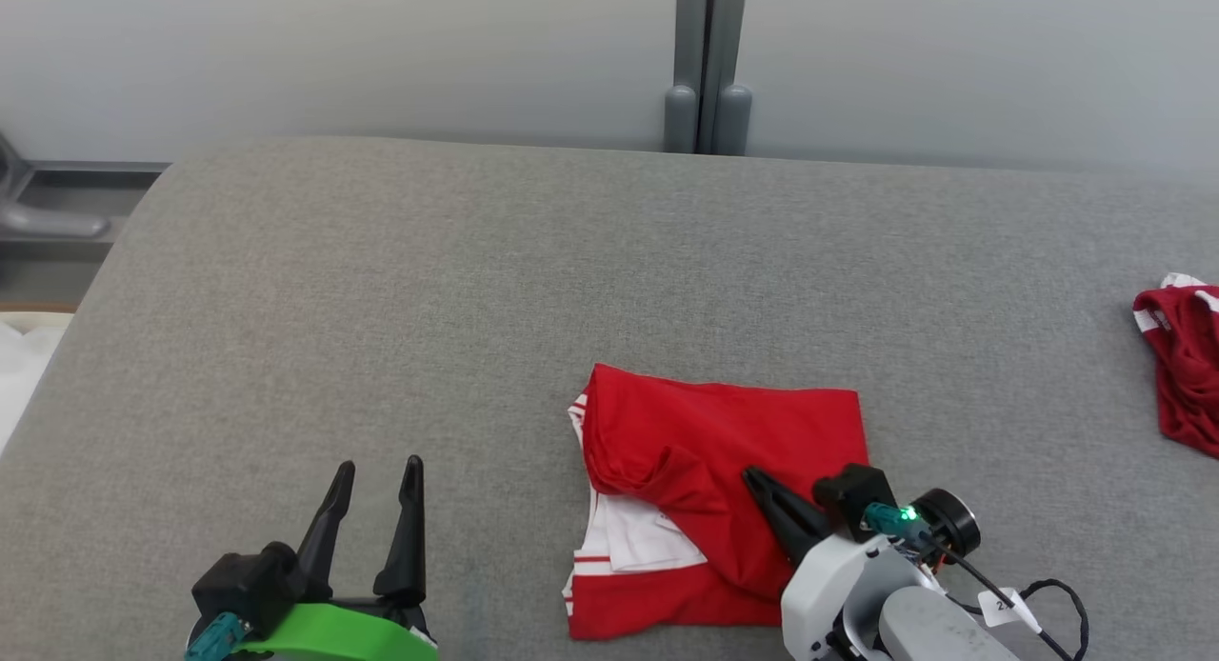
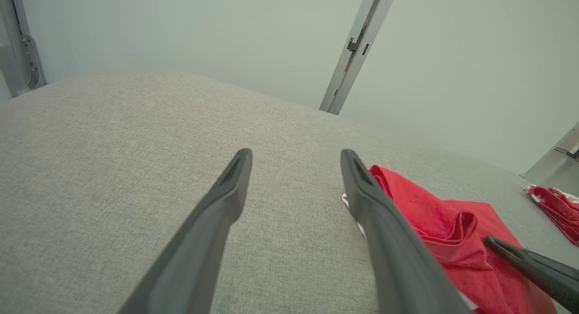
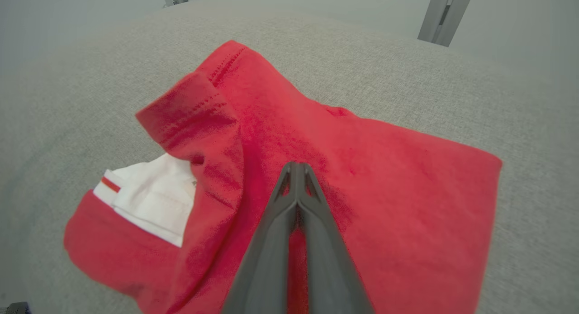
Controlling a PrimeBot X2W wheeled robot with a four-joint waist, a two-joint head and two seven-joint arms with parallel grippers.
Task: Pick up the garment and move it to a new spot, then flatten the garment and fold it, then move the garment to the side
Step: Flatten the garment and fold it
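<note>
The garment (image 1: 724, 432) lies folded into a rough rectangle on the grey padded surface (image 1: 429, 290), red side up, with a white sleeve and striped trim showing at its front left. My right gripper (image 1: 752, 472) is shut, its fingers pressed together and resting on the red cloth near the middle of the garment (image 3: 398, 169); no cloth shows pinched between the tips (image 3: 296, 165). My left gripper (image 1: 379, 464) stands open over bare surface to the garment's left, nothing between its fingers (image 2: 296, 153). In the left wrist view the garment (image 2: 452, 223) is at the right.
Smaller red shorts (image 1: 1186, 356) lie bunched at the far right edge of the surface, also in the left wrist view (image 2: 554, 205). A grey post (image 1: 707, 70) stands against the pale wall behind. The surface's left edge drops off near a metal frame (image 1: 57, 223).
</note>
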